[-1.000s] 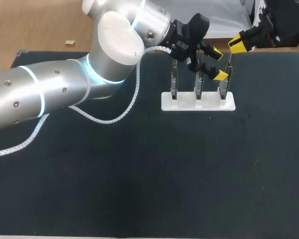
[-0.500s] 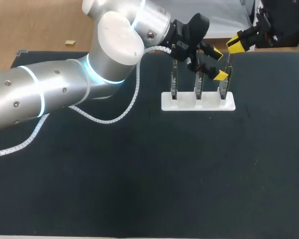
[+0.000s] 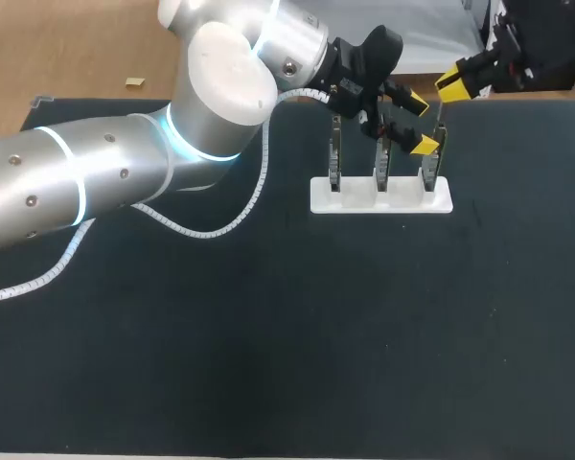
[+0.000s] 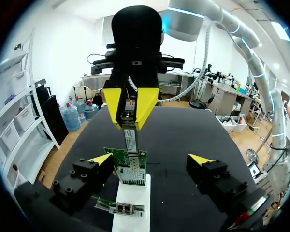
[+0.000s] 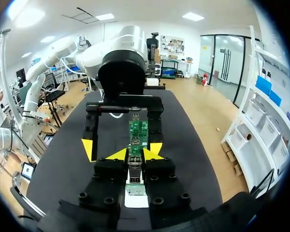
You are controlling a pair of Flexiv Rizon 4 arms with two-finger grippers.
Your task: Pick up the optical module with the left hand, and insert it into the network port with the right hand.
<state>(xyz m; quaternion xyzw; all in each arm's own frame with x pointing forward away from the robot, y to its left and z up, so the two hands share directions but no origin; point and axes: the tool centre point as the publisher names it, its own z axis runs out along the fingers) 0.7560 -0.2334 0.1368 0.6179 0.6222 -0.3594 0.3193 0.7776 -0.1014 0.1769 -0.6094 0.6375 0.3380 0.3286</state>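
Right gripper (image 4: 130,120) pinches the optical module (image 4: 130,140) upright, its lower end at the top of the network card (image 4: 128,166); left gripper (image 3: 421,123) spread wide, holding nothing — a finger either side of that card; white holder (image 3: 381,196) near the table's (image 3: 268,335) far edge.

The table (image 3: 268,364) has a matt black covering, faintly grainy like cloth or rubber, and the stand (image 3: 381,199) on it looks like smooth white plastic with a dull finish. The left arm (image 3: 77,187) is satin silver metal with a smooth white cap (image 3: 232,79) and a ribbed white plastic hose (image 3: 211,230). The left gripper (image 3: 420,125) and right gripper (image 4: 130,113) are matt black with smooth yellow plastic tips. The boards (image 4: 131,162) are glossy green, and the module (image 4: 130,137) is bright bare metal.
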